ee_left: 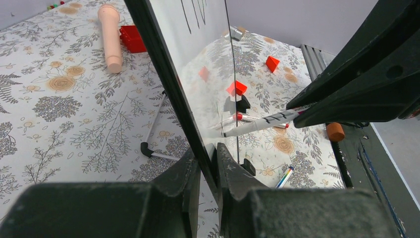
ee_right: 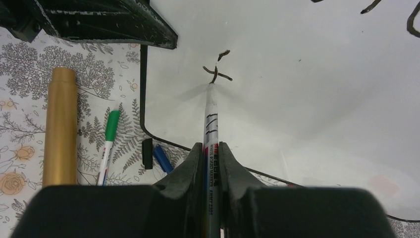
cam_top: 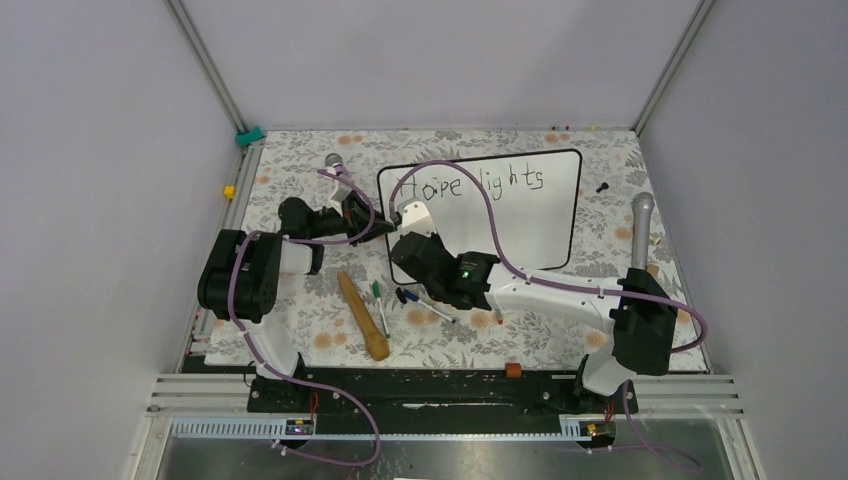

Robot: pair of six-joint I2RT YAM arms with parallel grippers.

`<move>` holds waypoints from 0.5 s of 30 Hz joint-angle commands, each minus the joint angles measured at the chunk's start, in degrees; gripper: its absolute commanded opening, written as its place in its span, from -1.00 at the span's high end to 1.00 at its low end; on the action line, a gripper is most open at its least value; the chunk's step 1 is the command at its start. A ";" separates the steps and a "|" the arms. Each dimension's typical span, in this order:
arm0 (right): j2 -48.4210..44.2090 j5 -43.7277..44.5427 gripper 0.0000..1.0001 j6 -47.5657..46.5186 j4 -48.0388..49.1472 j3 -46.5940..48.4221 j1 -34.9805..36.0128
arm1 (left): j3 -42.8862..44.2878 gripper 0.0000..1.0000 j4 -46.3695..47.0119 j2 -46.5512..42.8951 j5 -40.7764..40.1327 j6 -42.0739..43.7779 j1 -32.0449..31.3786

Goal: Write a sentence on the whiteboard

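Note:
The whiteboard [cam_top: 520, 225] is held at a slant above the floral tablecloth, and the words "Hope lights" of the sentence [cam_top: 470, 182] run along its top, partly crossed by a cable. My left gripper [ee_left: 208, 161] is shut on the board's black frame [ee_left: 163, 64] at its left edge [cam_top: 380, 225]. My right gripper [ee_right: 212, 148] is shut on a whiteboard marker [ee_right: 211, 119]. The marker's tip rests on the board [ee_right: 307, 89] at a small fresh stroke [ee_right: 216, 74] below the first line. From above, the right gripper [cam_top: 410, 225] hovers over the board's lower left part.
A wooden cylinder [cam_top: 362, 315], a green marker [cam_top: 380, 300] and a blue marker [cam_top: 420, 305] lie in front of the board. A pink roller [ee_left: 110, 37] and red blocks [ee_left: 132, 37] lie beyond it. An orange block [cam_top: 513, 369] sits at the near edge.

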 commanded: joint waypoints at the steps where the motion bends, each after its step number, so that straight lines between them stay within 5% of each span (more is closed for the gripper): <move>1: -1.38 -0.94 1.00 2.19 -0.45 -1.00 -0.47 | -0.65 1.00 5.03 -0.92 0.88 8.59 0.12; 15: -1.09 0.28 1.00 3.00 -2.67 -1.41 -0.47 | -0.73 1.00 5.02 -0.95 0.83 8.67 0.08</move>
